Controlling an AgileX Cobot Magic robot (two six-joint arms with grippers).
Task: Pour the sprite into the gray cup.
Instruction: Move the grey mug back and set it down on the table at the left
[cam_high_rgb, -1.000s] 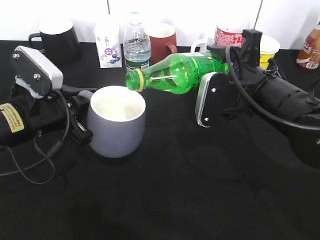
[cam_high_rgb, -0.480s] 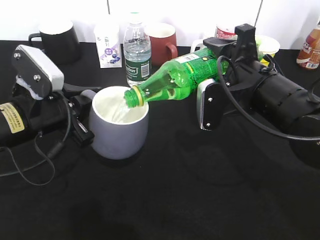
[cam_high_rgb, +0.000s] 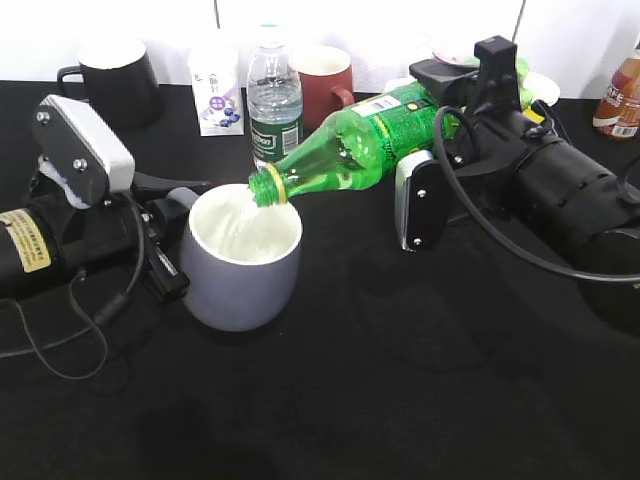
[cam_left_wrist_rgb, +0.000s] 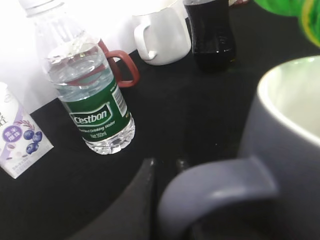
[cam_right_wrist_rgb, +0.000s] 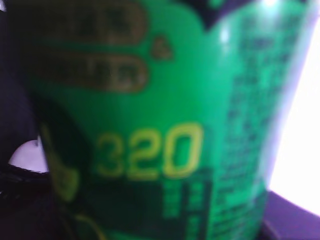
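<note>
The right gripper (cam_high_rgb: 455, 105) had its fingers pinching the sprite (cam_high_rgb: 355, 145) around the labelled lower body, the bottle tipped mouth-down to the left. Its open neck sat just over the far rim of the gray cup (cam_high_rgb: 240, 262), and the right wrist view was filled by the green label (cam_right_wrist_rgb: 150, 125).

The left gripper (cam_high_rgb: 165, 235) was at the cup's handle (cam_left_wrist_rgb: 215, 187), one dark finger (cam_left_wrist_rgb: 135, 200) lying beside the loop; the fingers were closed on the handle. The cup was held above the black desk (cam_high_rgb: 400, 380).

Behind stood a water bottle (cam_high_rgb: 273, 95), a brick-red mug (cam_high_rgb: 322, 85), a small carton (cam_high_rgb: 215, 90) and a black mug (cam_high_rgb: 110, 80).
</note>
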